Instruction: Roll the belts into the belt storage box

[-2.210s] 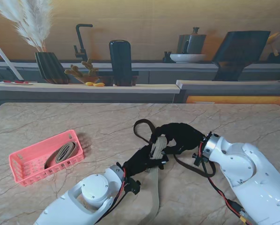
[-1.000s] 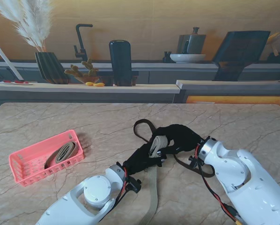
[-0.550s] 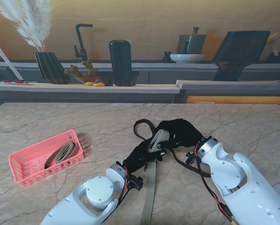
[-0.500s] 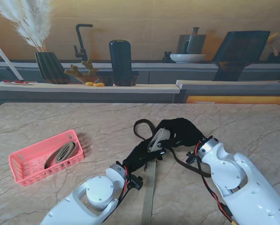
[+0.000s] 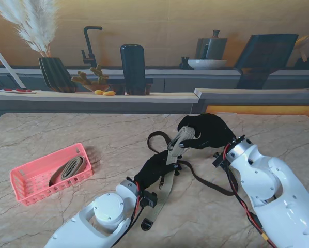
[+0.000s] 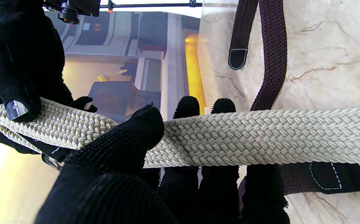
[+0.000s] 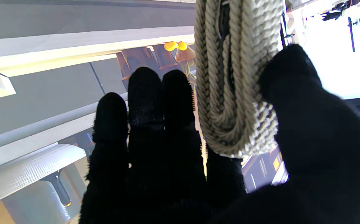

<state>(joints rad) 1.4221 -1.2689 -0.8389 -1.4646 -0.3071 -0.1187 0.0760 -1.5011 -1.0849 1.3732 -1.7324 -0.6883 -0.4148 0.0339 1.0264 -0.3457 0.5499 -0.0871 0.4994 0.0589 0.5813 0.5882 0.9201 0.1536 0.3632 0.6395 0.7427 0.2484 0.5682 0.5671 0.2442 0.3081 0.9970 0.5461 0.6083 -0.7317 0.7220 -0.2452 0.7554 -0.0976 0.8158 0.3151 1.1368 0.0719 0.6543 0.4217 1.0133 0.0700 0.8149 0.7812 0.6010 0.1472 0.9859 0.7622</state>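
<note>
Nearest me, the left robot hand (image 5: 157, 169) pinches the straight run of the cream belt (image 5: 169, 165), whose long axis climbs away to the right robot hand (image 5: 203, 132), clamped on the started coil above the worktop (image 5: 118, 129). The pink storage box (image 5: 25, 188), one rolled belt inside, lies well off left, nearer the left arm; the dark belt (image 5: 206, 183) lies loose beneath.

Behind the marble table (image 5: 66, 132): pampas vase (image 5: 56, 74), faucet (image 5: 89, 45), white bowl (image 5: 206, 63).
</note>
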